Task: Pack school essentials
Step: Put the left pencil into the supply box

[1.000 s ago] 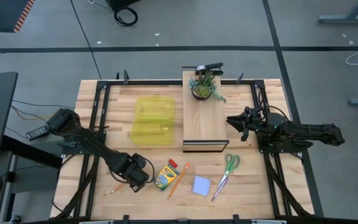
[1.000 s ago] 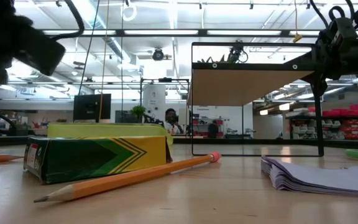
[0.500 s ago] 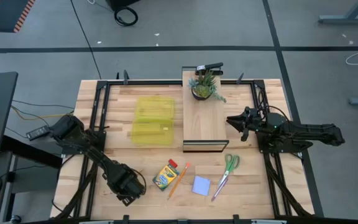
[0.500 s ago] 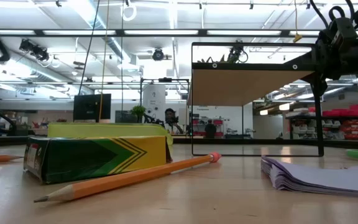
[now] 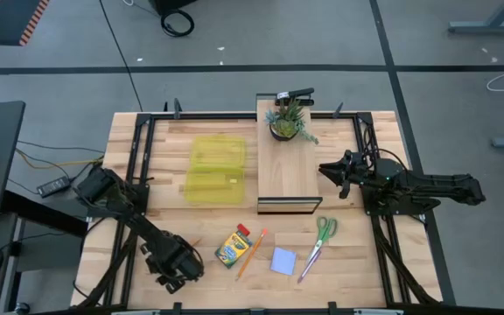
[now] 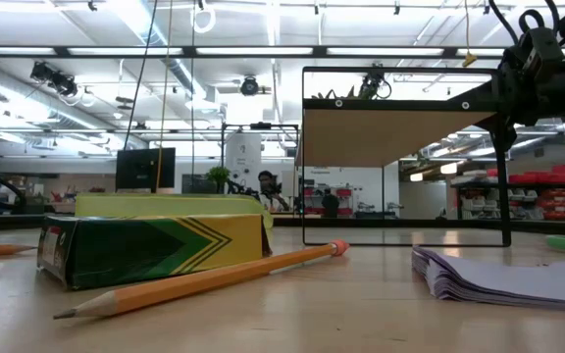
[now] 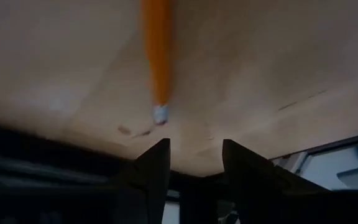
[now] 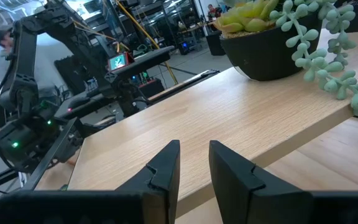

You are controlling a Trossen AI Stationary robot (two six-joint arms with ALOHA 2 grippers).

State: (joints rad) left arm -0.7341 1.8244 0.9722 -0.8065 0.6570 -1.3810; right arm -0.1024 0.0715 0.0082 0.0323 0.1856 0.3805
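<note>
Here, along the front edge of the wooden worktop (image 5: 357,262), the school things lie in a row. Nearest the front-left corner, the left hand (image 5: 171,278) hangs low over the wood, fingers (image 7: 151,168) parted and grasping nothing; in its wrist view one orange pencil (image 7: 156,56) lies flat just ahead of the fingertips, apart from them. Toward the middle of the front edge sits the crayon box (image 5: 232,246), lying flat, with a second pencil (image 5: 250,254) just beside it. Next along come the blue sticky pad (image 5: 283,260) and the green-handled scissors (image 5: 318,242), closed, slanting toward the front left.

Farther back, at mid-worktop, a yellow case (image 5: 216,168) lies left of a raised wooden shelf (image 5: 287,171). The right hand (image 5: 330,172) hovers at the shelf's right side, fingers (image 8: 163,168) a little apart, holding nothing. A plant (image 5: 289,121) stands on the shelf near the back edge.
</note>
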